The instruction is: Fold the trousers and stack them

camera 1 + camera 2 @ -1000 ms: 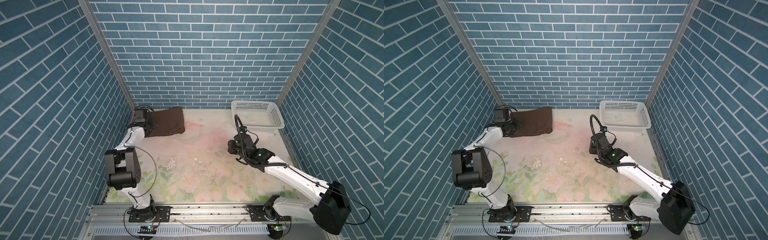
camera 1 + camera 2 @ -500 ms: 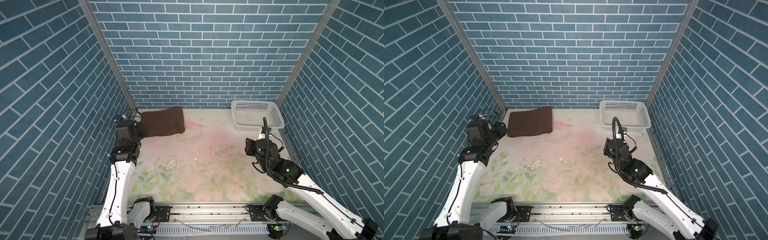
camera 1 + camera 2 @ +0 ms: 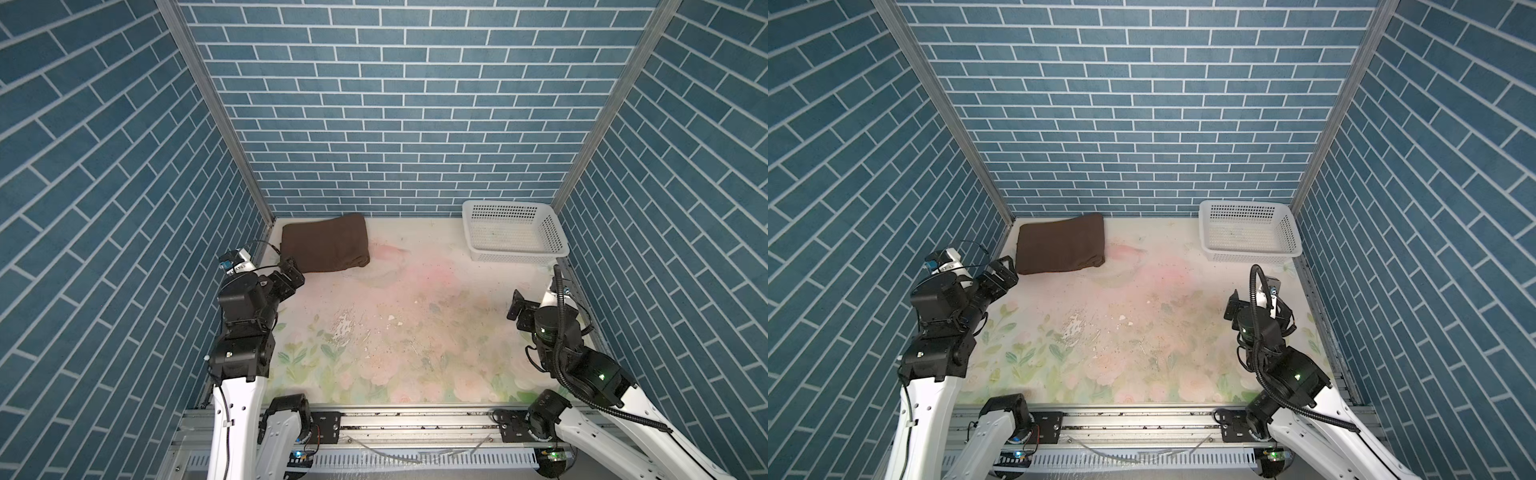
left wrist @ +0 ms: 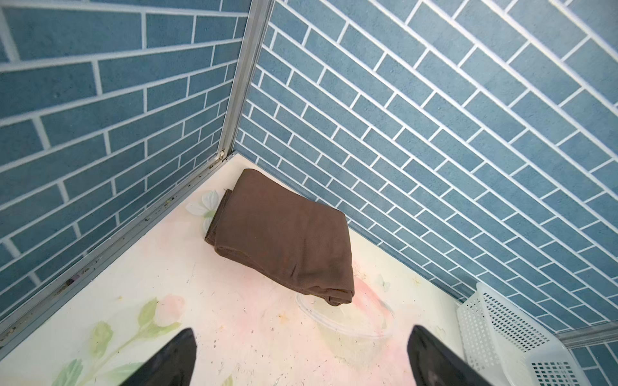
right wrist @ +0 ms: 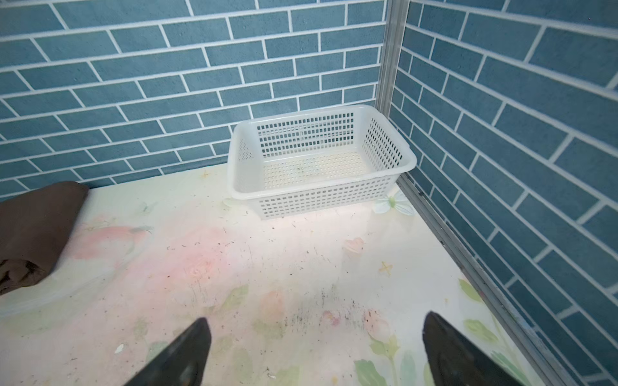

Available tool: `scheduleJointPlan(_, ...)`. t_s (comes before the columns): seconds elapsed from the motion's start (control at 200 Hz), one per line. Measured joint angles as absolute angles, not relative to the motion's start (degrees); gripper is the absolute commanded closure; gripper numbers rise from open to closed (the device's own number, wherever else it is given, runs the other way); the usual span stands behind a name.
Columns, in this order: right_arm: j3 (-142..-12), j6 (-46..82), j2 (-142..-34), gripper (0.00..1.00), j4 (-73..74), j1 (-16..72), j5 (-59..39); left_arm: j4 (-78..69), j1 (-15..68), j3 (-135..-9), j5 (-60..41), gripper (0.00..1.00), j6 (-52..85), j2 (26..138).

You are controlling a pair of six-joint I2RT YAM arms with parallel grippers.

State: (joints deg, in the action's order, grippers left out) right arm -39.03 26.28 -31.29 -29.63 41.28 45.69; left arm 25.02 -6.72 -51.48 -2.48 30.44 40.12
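My left fingers (image 4: 169, 362) and right fingers (image 5: 449, 352) are hanging wide open, gripping nothing. The trousers (image 3: 325, 243) are lying folded in the far left corner of the worktop (image 3: 436, 328); I am aiming to retreat high without brushing them.

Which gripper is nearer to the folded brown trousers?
The left gripper, beside the trousers at their near corner; the right gripper is far off, on the opposite side.
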Motion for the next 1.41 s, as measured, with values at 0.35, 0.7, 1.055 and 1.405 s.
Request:
scheduleJointPlan(0.35,-16.58,3.73,-28.08,0.03,-1.98,41.12,43.7,4.56,-6.72,-24.14,-7.57,0.01,31.44,38.57)
scheduleJointPlan(0.7,-11.57,-3.03,-37.76,0.01,13.98,30.87,40.91,0.58,-0.08,-27.46,9.96,0.01,18.5,41.21)
scheduleJointPlan(1.055,-12.25,-0.56,-70.0,0.01,35.66,7.53,24.6,-22.87,0.32,-19.66,17.76,0.01,10.15,67.57)
scheduleJointPlan(1.405,-15.59,5.56,-87.77,0.01,55.44,-3.66,11.25,-44.07,0.3,-19.42,14.68,0.01,3.73,81.91)
